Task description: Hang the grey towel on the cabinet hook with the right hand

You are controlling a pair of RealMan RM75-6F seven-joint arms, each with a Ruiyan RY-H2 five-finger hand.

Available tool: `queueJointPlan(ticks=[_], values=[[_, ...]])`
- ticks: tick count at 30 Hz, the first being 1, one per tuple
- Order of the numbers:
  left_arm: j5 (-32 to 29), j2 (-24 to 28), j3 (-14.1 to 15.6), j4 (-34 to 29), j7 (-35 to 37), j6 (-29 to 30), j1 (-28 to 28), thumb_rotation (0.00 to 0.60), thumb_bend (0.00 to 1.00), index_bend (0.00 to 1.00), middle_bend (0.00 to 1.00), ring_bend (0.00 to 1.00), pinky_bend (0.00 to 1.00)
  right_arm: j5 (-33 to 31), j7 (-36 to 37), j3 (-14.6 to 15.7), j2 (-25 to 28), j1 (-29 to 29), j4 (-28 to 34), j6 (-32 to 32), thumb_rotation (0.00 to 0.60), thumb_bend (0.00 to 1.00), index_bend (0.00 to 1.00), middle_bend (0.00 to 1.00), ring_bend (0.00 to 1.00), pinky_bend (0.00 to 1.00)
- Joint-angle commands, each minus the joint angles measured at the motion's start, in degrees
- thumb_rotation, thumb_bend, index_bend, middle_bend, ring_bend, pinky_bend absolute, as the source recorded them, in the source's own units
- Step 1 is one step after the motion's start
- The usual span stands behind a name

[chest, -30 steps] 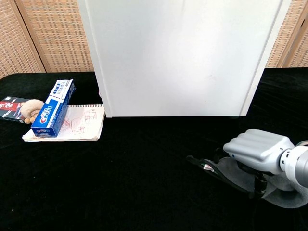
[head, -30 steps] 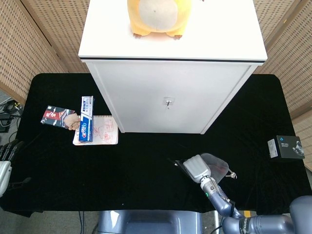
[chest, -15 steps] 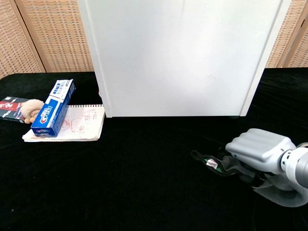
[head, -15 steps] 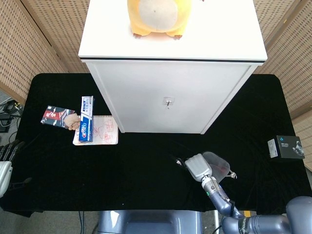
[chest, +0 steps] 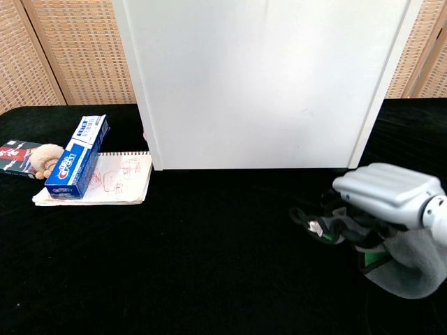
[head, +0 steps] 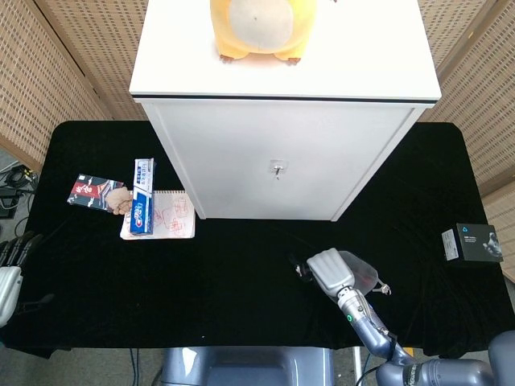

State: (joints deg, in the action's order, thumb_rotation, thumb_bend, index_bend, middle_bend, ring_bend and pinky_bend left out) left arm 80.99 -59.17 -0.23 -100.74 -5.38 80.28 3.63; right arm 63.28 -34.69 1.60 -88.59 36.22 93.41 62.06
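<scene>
My right hand (head: 330,272) (chest: 386,192) grips the grey towel (chest: 406,262) (head: 360,271), which hangs bunched below it just above the black table; its dark loop (chest: 314,222) sticks out to the left. The white cabinet (head: 282,153) stands behind, with a small metal hook (head: 278,170) on its front face, up and left of the hand. My left hand (head: 10,265) shows only at the left edge of the head view, with its fingers apart and nothing in them.
A blue toothpaste box (head: 143,206) lies on a notebook (head: 165,215) left of the cabinet, beside a small packet (head: 92,193). A black box (head: 473,243) sits at the right edge. A yellow plush toy (head: 257,28) rests on the cabinet top.
My right hand has risen, lifting the towel off the table; the towel went from spread flat to hanging bunched. The left hand barely moved.
</scene>
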Motion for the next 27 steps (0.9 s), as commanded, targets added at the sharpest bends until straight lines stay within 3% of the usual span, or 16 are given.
queueJointPlan(ticks=[1, 10, 20, 27], values=[[0.2, 0.0, 0.1, -0.1, 0.0, 0.1, -0.1, 0.600, 0.00, 0.00, 0.00, 0.00, 0.00, 3.5, 6.4, -1.9, 3.7, -1.3, 3.5, 1.4, 0.600, 0.67, 0.76, 1.00, 1.00, 1.00], [1.1, 0.3, 0.5, -0.4, 0.5, 0.4, -0.2, 0.600, 0.00, 0.00, 0.00, 0.00, 0.00, 7.0, 20.9, -7.7, 11.1, -3.4, 13.6, 4.7, 0.600, 0.68, 0.77, 1.00, 1.00, 1.00], [1.6, 0.6, 0.7, -0.6, 1.2, 0.8, -0.4, 0.600, 0.00, 0.00, 0.00, 0.00, 0.00, 11.2, 26.2, -12.8, 14.2, -4.5, 16.7, 9.7, 0.600, 0.69, 0.77, 1.00, 1.00, 1.00], [1.6, 0.6, 0.7, -0.5, 1.2, 0.6, -0.3, 0.600, 0.00, 0.00, 0.00, 0.00, 0.00, 10.2, 26.2, -16.4, 16.2, -3.9, 18.5, 10.5, 0.600, 0.69, 0.77, 1.00, 1.00, 1.00]])
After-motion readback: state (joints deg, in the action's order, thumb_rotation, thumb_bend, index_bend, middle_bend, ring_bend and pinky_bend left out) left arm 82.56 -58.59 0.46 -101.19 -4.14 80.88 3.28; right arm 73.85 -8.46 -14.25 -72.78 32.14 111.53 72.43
